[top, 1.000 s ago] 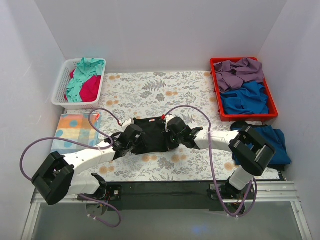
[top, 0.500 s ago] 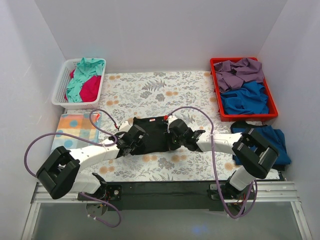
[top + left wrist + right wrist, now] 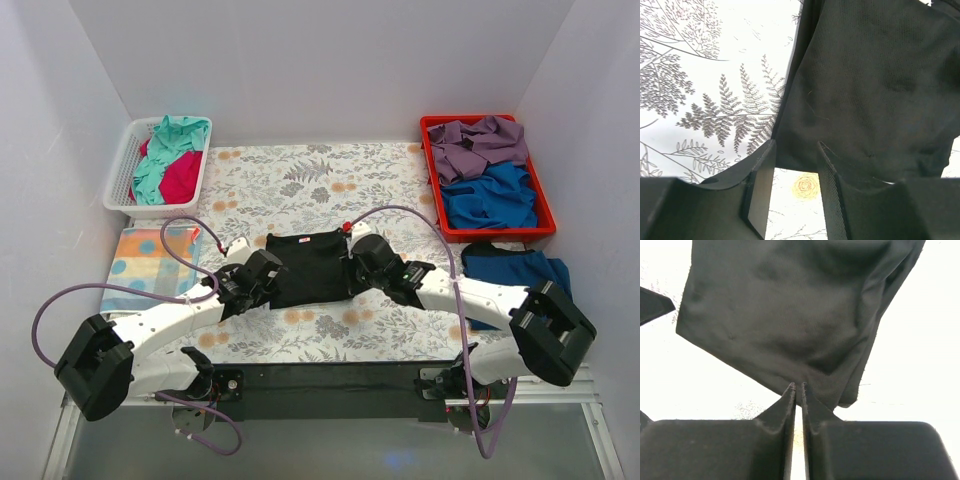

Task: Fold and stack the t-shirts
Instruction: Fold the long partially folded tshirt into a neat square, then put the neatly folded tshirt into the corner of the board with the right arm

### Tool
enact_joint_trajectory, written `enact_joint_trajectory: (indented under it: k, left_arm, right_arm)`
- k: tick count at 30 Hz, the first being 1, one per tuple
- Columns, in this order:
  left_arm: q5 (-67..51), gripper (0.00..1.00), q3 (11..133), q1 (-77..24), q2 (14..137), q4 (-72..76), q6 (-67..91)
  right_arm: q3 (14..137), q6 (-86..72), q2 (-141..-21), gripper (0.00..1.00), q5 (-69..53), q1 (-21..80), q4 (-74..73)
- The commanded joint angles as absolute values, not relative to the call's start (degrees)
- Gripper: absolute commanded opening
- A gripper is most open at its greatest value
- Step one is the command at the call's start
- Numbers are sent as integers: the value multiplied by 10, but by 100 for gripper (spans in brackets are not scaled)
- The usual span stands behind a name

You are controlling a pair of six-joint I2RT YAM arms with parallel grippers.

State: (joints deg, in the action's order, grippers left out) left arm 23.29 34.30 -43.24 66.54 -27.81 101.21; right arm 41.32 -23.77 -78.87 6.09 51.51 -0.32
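A black t-shirt (image 3: 308,268) lies folded into a rectangle in the middle of the floral sheet. It fills the left wrist view (image 3: 875,85) and the right wrist view (image 3: 790,315). My left gripper (image 3: 258,283) is at its near left corner. In the left wrist view the left gripper (image 3: 795,147) is open and empty, its tips at the shirt's near edge. My right gripper (image 3: 357,272) is at the near right corner. In the right wrist view the right gripper (image 3: 797,386) is just opening, empty, above the hem.
A white basket (image 3: 122,170) at the far left holds teal and magenta shirts. A red tray (image 3: 436,190) at the far right holds purple and blue shirts. A dark blue shirt (image 3: 520,272) lies near right. A pale dotted cloth (image 3: 150,262) lies at the left.
Both arms have swung outward, the right one most. The black shirt now lies flatter and wider.
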Motion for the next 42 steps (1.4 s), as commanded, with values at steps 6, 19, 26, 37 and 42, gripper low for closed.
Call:
enact_joint_trajectory:
  k: [6, 19, 26, 37, 42]
  left_arm:
    - [266, 41, 345, -430, 652, -294, 1000]
    - [282, 52, 344, -419, 657, -304, 1022]
    - [275, 55, 330, -399, 649, -299, 1026]
    - [260, 58, 315, -360, 638, -291, 1012]
    - [246, 58, 307, -345, 643, -278, 1007]
  right_arm:
    - [426, -185, -755, 38, 113, 487, -39]
    - [437, -107, -840, 63, -145, 351, 51]
    - [417, -142, -899, 70, -284, 288, 141]
    - [409, -179, -1000, 71, -371, 283, 211]
    - [404, -191, -1025, 68, -388, 283, 222]
